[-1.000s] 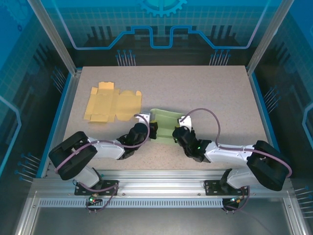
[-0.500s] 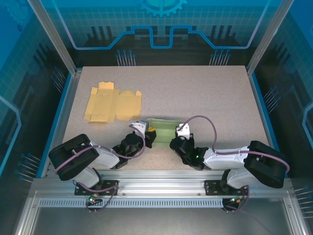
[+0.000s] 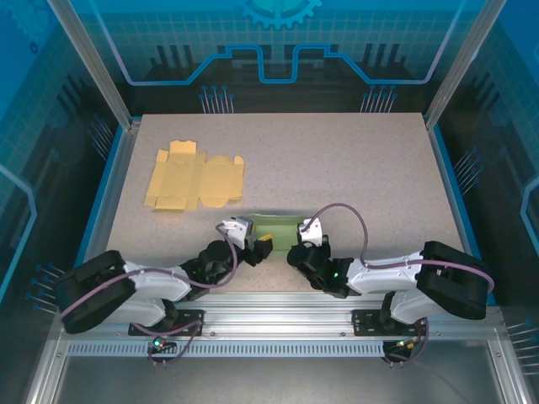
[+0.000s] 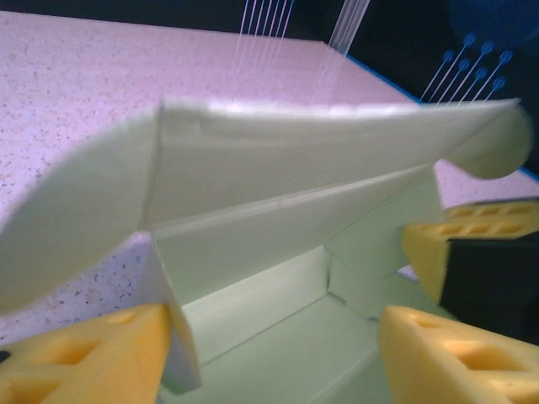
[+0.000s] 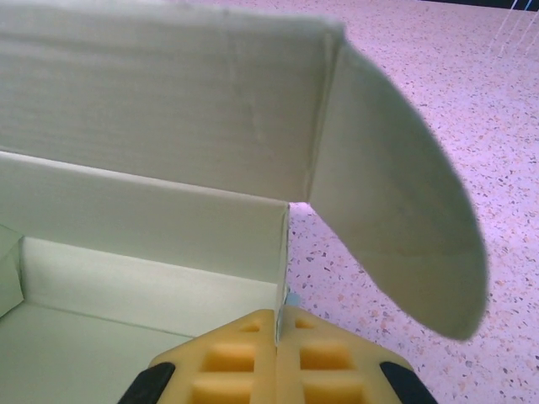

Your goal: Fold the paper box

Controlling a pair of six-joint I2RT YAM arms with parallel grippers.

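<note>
Green paper box (image 3: pixel 278 225): sat on the desk (image 3: pixel 354 160) near the front edge, between the two grippers. It was partly formed and its tray was open on top. The left wrist camera (image 4: pixel 278 168) and the right wrist camera (image 5: pixel 168 109) showed it close up.
Lid panel (image 5: pixel 160 101): rose from the box's far wall and leaned over the open tray. A rounded flap (image 5: pixel 396 227) at its right end angled downward.
Left gripper (image 3: pixel 259 246): was low at the box's left end. In its wrist view (image 4: pixel 269 362) the jaws stood wide apart and gripped nothing, with the box's end wall just inside one finger (image 4: pixel 93 358).
Right gripper (image 3: pixel 296 252): was low at the box's right end. Its jaws (image 5: pixel 276 337) were clamped on the top edge of the thin end wall, which ran up between the yellow pads (image 5: pixel 227 366).
Yellow cardboard blank (image 3: pixel 195 177): lay flat and unfolded at the desk's far left, well apart from the box.
Arms: both reached low over the desk's near edge, with forearms pointing inward toward each other.
</note>
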